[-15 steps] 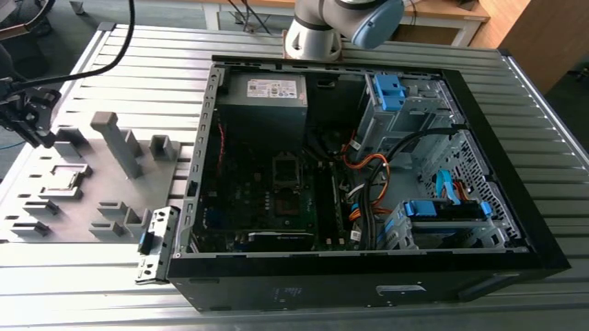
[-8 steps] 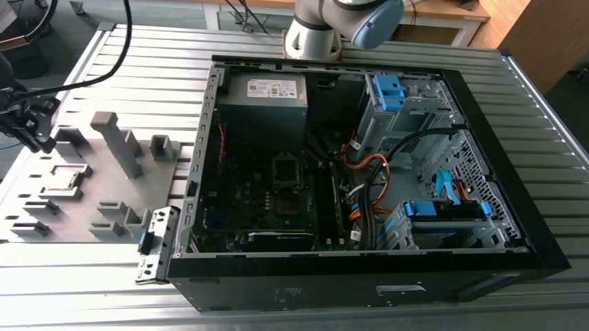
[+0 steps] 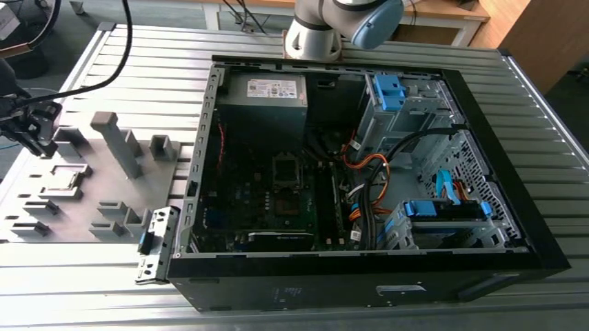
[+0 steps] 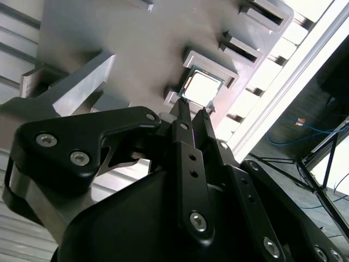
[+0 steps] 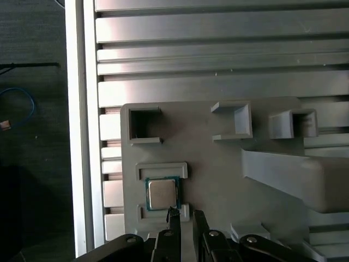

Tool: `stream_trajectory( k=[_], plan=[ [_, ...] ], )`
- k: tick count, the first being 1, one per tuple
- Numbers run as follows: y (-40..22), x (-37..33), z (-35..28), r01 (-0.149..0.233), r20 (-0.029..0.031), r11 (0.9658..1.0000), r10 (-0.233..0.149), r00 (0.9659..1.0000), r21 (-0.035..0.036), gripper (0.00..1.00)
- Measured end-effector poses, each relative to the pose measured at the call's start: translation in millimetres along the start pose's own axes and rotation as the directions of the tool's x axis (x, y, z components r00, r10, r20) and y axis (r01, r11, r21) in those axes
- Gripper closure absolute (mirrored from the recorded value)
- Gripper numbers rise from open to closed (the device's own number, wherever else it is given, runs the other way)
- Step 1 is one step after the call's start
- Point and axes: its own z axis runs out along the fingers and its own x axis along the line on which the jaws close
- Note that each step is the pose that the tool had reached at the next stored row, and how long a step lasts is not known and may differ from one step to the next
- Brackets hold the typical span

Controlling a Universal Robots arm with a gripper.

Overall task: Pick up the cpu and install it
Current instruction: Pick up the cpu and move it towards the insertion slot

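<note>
- Exterior view: elevated, angled down, covers tabletop (image 3: 83,293) and computer case (image 3: 368,291).
- First wrist view: close, straight down onto fixture plate (image 5: 218,164).
- Second wrist view: oblique past pincer (image 4: 192,112), same plate.

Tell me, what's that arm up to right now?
Black gripper hovering above grey plastic fixture plate, fingers slightly apart, empty. Small square silver-topped cpu lying in its pocket, just ahead of fingertips. Nothing between them.
</note>
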Motion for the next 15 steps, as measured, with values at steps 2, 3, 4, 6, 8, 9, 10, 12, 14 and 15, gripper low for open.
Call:
stream_trajectory(
  k=[2,3,4,6,8,9,10,12,14,15],
  plan=[
    [-0.1,0.3,2.7,0.0,-0.0003,1.0,0.0,1.0,0.0002,0.76],
    [-0.2,0.4,4.1,0.0,-0.0002,1.0,0.0,1.0,0.0002,0.76],
    [-0.3,0.6,5.3,0.0,-0.0002,1.0,0.0,1.0,0.0001,0.76],
    [-0.3,0.6,5.7,0.0,-0.0004,1.0,0.0,1.0,0.0003,0.76],
    [-0.3,0.6,5.7,0.0,-0.0004,1.0,0.0,1.0,0.0004,0.76],
    [-0.3,0.6,5.8,0.0,-0.0004,1.0,0.0,1.0,0.0003,0.76],
    [-0.3,0.6,6.4,0.0,-0.0001,1.0,0.0,1.0,0.0,0.76],
    [-0.4,0.7,7.8,0.0,-0.0001,1.0,0.0,1.0,0.0001,0.76],
    [-0.4,0.7,7.8,0.0,-0.0004,1.0,0.0,1.0,0.0003,0.76],
    [-0.4,0.7,7.9,0.0,-0.0003,1.0,0.0,1.0,0.0003,0.76]
  ],
)
